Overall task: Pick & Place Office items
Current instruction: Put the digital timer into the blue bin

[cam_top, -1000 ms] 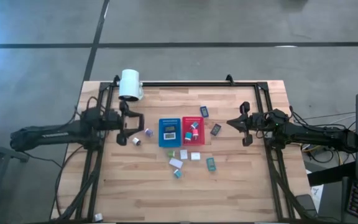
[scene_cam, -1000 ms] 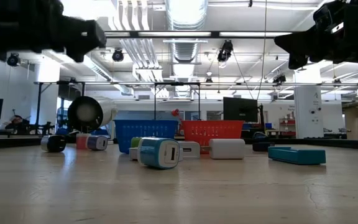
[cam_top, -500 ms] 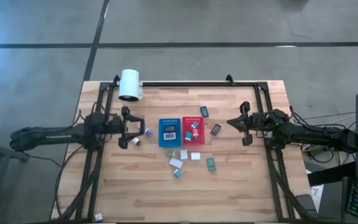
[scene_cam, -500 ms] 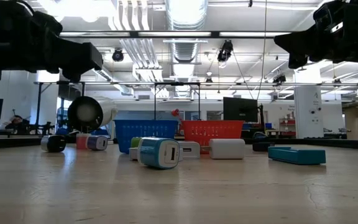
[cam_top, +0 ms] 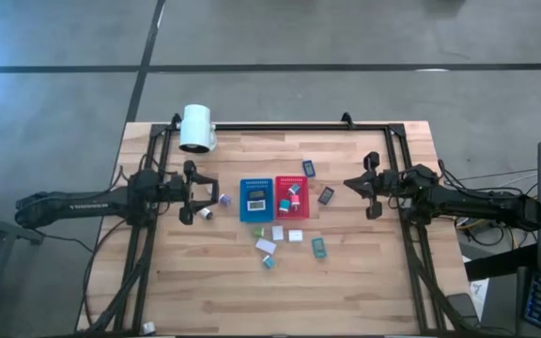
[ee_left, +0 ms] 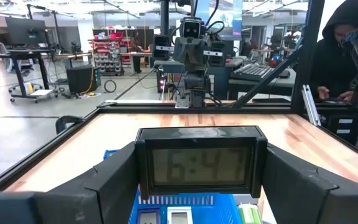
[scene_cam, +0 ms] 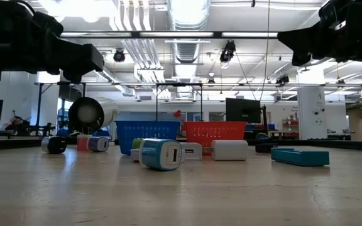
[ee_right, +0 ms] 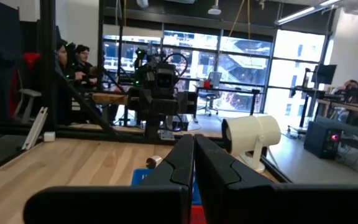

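Left hand [ee_left: 197,186] grips black digital clock [ee_left: 197,160].

I see a blue perforated tray [cam_top: 254,199] beside a red one [cam_top: 292,197]. My table [cam_top: 364,272] is pale striped wood; the cylinder [cam_top: 196,128] is white

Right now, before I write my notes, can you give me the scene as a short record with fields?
Left gripper: jaws closed on a digital clock, left of the blue tray
Right gripper: jaws shut, empty, right of the red tray
Trays: side by side, items inside both
Office items: others scattered around the trays
White cylinder: table's far left corner
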Tool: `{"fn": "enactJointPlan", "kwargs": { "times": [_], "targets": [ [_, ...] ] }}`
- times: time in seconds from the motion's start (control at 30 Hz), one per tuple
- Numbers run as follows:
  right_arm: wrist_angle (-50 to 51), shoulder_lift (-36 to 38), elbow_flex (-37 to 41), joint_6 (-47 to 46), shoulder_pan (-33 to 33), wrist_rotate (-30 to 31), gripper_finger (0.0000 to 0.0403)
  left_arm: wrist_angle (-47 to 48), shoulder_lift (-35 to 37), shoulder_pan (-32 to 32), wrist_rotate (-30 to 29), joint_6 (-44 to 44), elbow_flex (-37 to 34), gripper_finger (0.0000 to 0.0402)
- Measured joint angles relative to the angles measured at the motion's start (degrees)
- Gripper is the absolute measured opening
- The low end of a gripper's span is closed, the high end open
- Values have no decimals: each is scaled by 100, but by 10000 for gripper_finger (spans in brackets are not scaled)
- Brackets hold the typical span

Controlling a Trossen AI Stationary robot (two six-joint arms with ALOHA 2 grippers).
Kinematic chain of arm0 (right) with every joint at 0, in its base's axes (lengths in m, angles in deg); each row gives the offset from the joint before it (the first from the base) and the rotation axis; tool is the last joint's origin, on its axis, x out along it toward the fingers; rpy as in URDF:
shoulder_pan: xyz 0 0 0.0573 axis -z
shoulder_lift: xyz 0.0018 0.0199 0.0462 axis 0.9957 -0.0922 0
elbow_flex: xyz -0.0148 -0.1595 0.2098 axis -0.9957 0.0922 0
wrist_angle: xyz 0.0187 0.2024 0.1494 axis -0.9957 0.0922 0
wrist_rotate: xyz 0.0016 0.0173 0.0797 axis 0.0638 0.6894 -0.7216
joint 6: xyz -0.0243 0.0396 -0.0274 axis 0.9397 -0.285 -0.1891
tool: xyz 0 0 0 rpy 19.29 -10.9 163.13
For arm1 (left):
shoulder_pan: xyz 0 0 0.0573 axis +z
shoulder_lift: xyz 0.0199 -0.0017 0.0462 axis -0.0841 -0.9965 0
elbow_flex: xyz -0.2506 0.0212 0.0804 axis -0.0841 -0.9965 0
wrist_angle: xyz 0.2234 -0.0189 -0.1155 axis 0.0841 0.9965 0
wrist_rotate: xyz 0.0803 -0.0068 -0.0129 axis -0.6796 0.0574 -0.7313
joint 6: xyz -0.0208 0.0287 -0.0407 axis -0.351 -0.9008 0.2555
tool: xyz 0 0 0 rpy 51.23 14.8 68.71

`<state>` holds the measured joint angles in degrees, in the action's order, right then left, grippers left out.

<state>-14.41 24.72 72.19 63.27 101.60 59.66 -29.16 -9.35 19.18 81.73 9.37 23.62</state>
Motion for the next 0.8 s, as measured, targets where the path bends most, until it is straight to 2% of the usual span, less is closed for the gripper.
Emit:
{"fn": "enactJointPlan", "kwargs": {
  "times": [0.17,0.3,0.4,0.53,0.67,0.8],
  "targets": [
    [-27,0,0,-74,2,265,8,-15,0,0,-37,78,0,284],
    [-32,-4,0,-59,2,272,8,203,-23,4,-286,650,233,284],
    [-100,-4,0,96,0,405,8,649,-86,4,-314,620,851,284],
    [-112,-4,0,175,2,743,8,1867,-344,4,-652,445,2017,284],
    [-111,-4,0,197,2,852,8,3164,-853,11,-801,294,3138,284],
    [-106,-4,0,194,2,853,8,3654,-1452,15,-890,204,3827,284]
  ]
}}
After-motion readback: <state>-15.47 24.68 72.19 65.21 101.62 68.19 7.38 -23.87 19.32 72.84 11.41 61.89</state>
